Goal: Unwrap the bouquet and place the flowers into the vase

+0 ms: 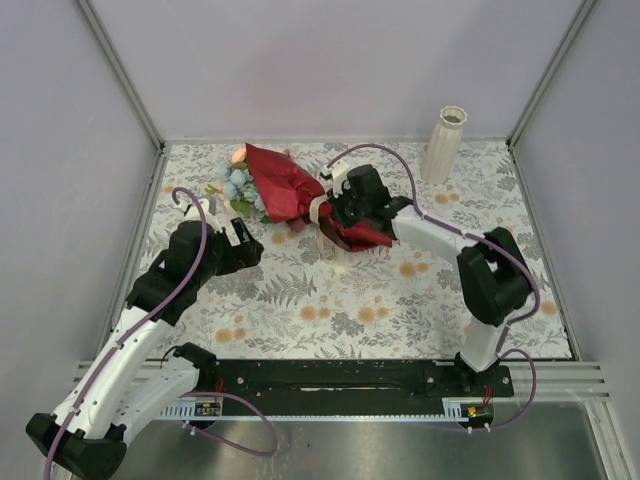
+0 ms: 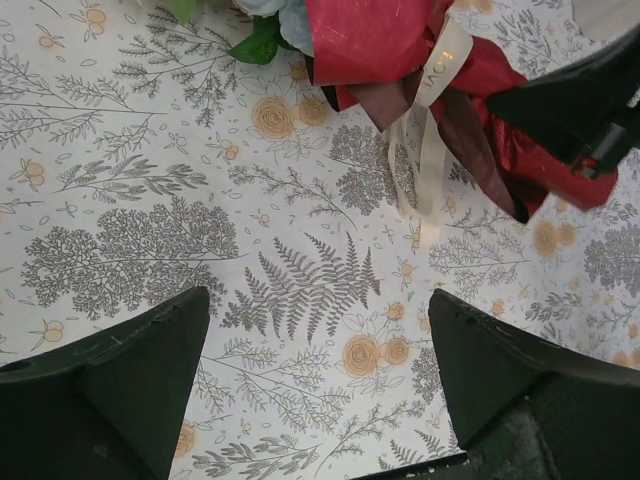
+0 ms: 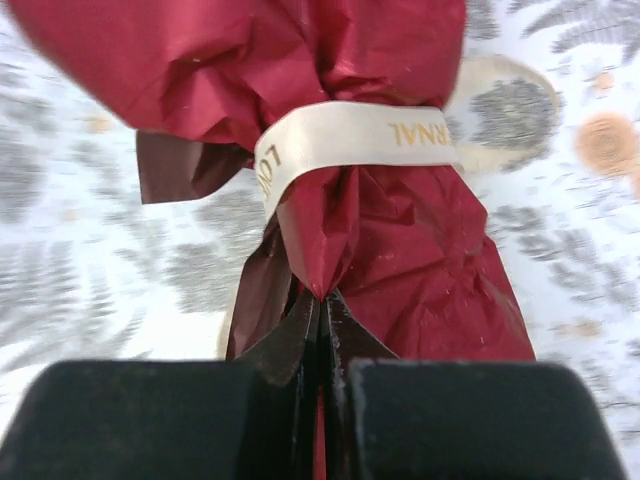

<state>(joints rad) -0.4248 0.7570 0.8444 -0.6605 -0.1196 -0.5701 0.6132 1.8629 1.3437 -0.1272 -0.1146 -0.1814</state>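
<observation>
Right tool (image 3: 322,322) pinches 1 bouquet (image 3: 390,250); 1 vase (image 1: 444,145) stands apart

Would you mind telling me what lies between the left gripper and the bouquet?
Only bare tablecloth with its printed pattern lies between the left gripper and the bouquet. The left wrist view shows it best.

Floral tablecloth (image 1: 300,300), bouquet (image 1: 280,185) lying, vase (image 1: 443,145) seemingly upright

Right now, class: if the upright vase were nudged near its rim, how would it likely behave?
The vase stands tall and slim on a narrow base, so a nudge near the rim would probably tip it. Being round, it would likely roll once down. Its ribbed sides may offer some grip.
</observation>
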